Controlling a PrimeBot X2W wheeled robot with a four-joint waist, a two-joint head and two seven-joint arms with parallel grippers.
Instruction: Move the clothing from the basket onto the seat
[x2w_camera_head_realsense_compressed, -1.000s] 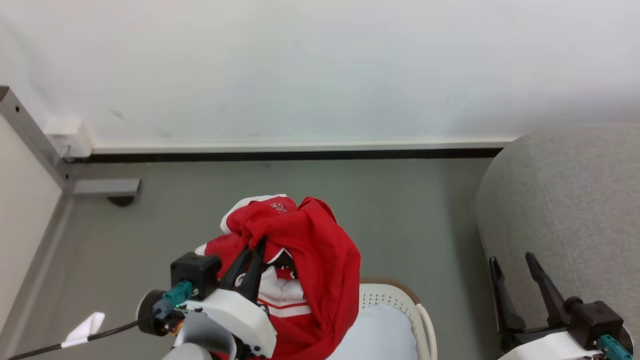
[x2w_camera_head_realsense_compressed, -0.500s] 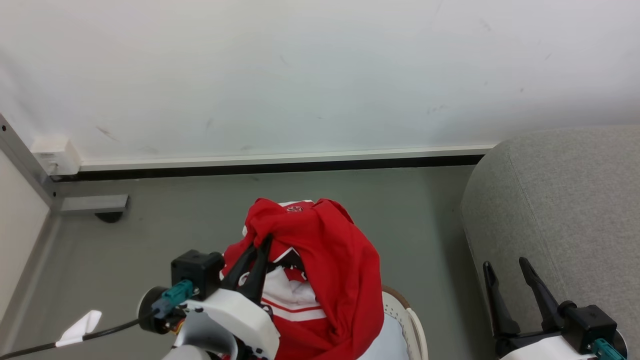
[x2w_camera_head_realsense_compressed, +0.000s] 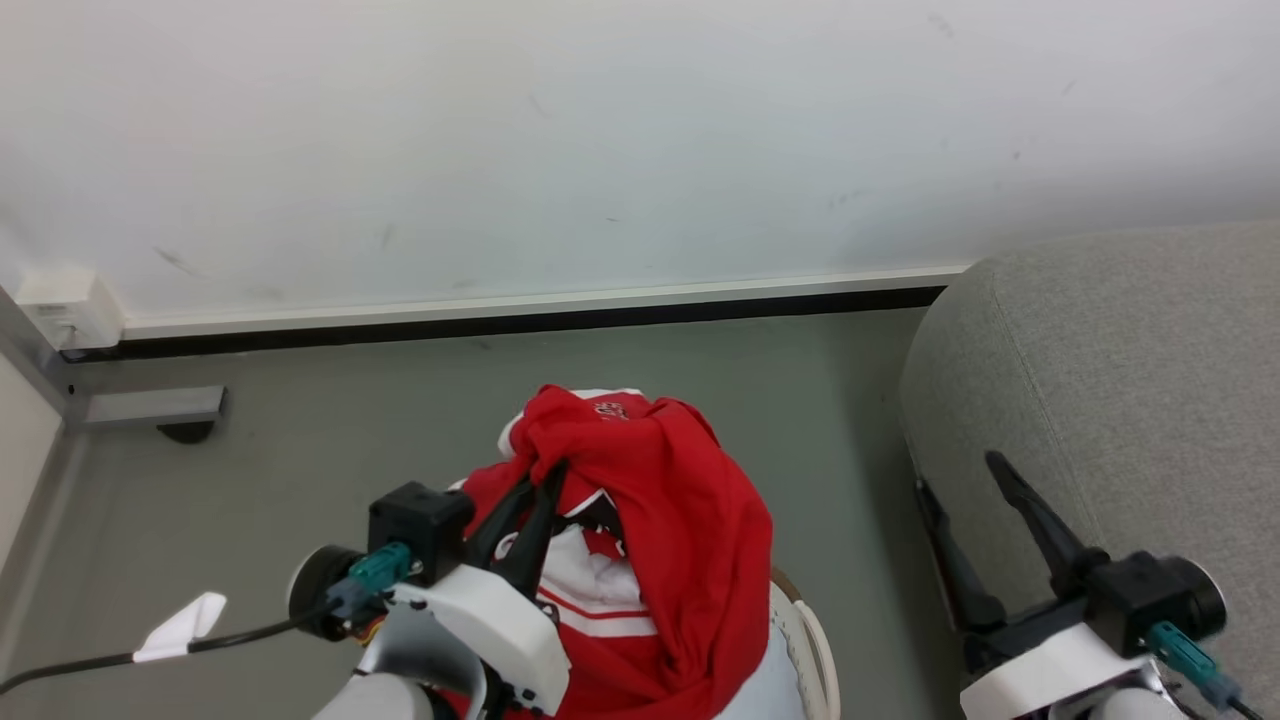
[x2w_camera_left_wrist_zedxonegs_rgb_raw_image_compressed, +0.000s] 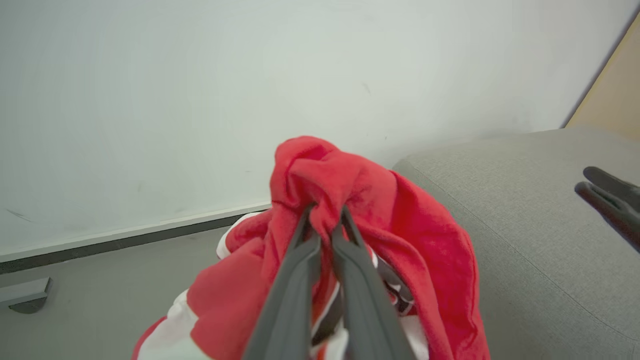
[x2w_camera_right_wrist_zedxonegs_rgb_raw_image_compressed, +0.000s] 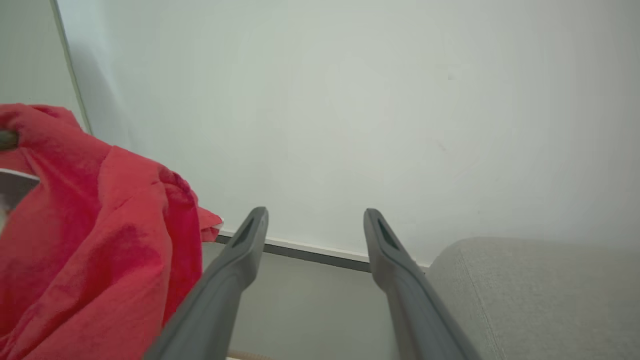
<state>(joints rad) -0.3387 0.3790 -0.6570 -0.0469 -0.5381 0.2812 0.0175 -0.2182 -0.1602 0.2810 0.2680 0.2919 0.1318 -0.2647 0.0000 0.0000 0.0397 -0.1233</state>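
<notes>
The clothing (x2w_camera_head_realsense_compressed: 690, 520), a red jersey with white trim, hangs bunched in the air above the basket (x2w_camera_head_realsense_compressed: 812, 640), whose cream rim peeks out at the bottom. My left gripper (x2w_camera_head_realsense_compressed: 545, 478) is shut on a fold at the top of the jersey (x2w_camera_left_wrist_zedxonegs_rgb_raw_image_compressed: 400, 210), the fingers (x2w_camera_left_wrist_zedxonegs_rgb_raw_image_compressed: 300, 250) pinching red fabric. The grey seat (x2w_camera_head_realsense_compressed: 1120, 370) stands to the right, its rounded end close to the hanging jersey (x2w_camera_right_wrist_zedxonegs_rgb_raw_image_compressed: 100, 225). My right gripper (x2w_camera_head_realsense_compressed: 957, 478) is open and empty in front of the seat's side (x2w_camera_right_wrist_zedxonegs_rgb_raw_image_compressed: 525, 290), fingers (x2w_camera_right_wrist_zedxonegs_rgb_raw_image_compressed: 250, 240) spread wide.
A white wall with a dark baseboard (x2w_camera_head_realsense_compressed: 500, 322) runs across the back. A metal frame foot (x2w_camera_head_realsense_compressed: 150, 405) sits on the grey floor at the left. A pale cloth (x2w_camera_head_realsense_compressed: 775, 685) lies in the basket under the jersey. A cable with a white tag (x2w_camera_head_realsense_compressed: 185, 625) trails from my left wrist.
The head view has swung right, showing more of the seat. My left gripper with the jersey has gone slightly up and right. My right gripper has risen and tilted, staying open.
</notes>
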